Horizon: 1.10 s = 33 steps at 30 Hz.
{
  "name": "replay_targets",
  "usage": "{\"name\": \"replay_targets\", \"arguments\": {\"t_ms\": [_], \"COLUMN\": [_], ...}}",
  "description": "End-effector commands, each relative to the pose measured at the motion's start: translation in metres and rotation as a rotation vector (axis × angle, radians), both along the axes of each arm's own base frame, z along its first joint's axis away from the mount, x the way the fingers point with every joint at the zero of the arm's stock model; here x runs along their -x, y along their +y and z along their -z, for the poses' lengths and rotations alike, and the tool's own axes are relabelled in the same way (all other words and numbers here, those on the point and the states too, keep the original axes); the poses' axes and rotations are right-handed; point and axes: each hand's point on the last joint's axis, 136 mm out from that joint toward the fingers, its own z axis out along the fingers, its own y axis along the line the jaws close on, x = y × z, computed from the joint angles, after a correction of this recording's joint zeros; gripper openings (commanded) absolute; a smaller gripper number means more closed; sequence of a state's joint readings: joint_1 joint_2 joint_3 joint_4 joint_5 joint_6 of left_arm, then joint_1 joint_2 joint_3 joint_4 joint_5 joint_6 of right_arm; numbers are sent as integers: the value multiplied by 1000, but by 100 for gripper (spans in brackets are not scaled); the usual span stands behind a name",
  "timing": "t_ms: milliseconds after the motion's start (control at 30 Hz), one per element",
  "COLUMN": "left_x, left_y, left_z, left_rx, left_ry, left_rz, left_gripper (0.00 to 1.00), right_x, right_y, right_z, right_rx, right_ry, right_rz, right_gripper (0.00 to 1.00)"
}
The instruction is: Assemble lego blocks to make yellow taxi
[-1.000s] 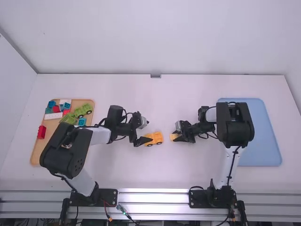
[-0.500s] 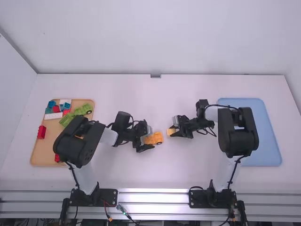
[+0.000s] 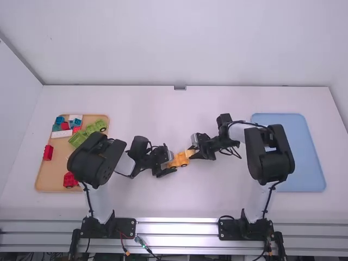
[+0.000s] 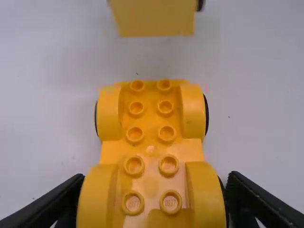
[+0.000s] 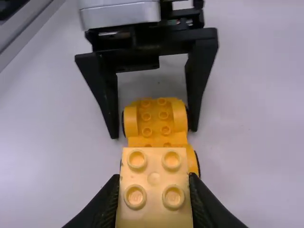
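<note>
Left gripper (image 4: 156, 176): I find its fingers parted to the width of the yellow plastic taxi chassis (image 4: 151, 149), one on each side at one end, still closing on it. Right gripper (image 5: 154, 177): its fingers are drawn in firmly on a paler yellow four-stud block (image 5: 154, 213), with no slack that I can see.

The chassis sits upright on the white table (image 3: 179, 201), studs up and bare. The block is held just off its free end, on the right arm's side; the left wrist view shows a gap between them.

I judge the step in hand to be fitting the first body block. Next I should bring the block over the chassis, square it to the studs and press straight down while the left gripper braces. A skewed approach could seat it crookedly or roll the chassis.

Well left of the chassis, a tan tray (image 3: 45, 176) holds a red wheeled piece (image 3: 70, 179), green vehicle pieces (image 3: 79, 137), and red, white and blue bricks (image 3: 48, 152). Well right of it lies a blue tray (image 3: 307, 157), partly behind the right arm.
</note>
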State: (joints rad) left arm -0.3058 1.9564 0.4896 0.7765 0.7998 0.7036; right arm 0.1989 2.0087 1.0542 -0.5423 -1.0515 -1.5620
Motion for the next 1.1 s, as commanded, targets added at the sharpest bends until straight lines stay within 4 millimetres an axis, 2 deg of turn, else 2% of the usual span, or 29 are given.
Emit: {"name": "replay_targets", "arguments": {"t_ms": [0, 200, 333, 700, 900, 1067], "left_x": [9, 2, 0, -7, -3, 4], "left_y": [-4, -6, -5, -4, -7, -10], "left_z": [1, 4, 5, 8, 7, 4], "left_rx": [25, 3, -25, -82, -84, -48], "left_ry": [8, 0, -36, 7, -1, 14], "left_rz": [46, 70, 117, 168, 204, 227], "left_gripper": [76, 69, 62, 57, 57, 57], "right_x": [-5, -4, -13, -12, 2, 8], "right_y": [8, 16, 19, 32, 29, 32], "right_z": [-14, -14, -10, -8, -7, 3], "right_rx": [-13, -10, 32, 72, 86, 85], "right_ry": [16, 28, 63, 26, -82, -78], "right_rz": [23, 21, 76, 104, 151, 203], "right_gripper": [9, 6, 3, 0, 0, 0]}}
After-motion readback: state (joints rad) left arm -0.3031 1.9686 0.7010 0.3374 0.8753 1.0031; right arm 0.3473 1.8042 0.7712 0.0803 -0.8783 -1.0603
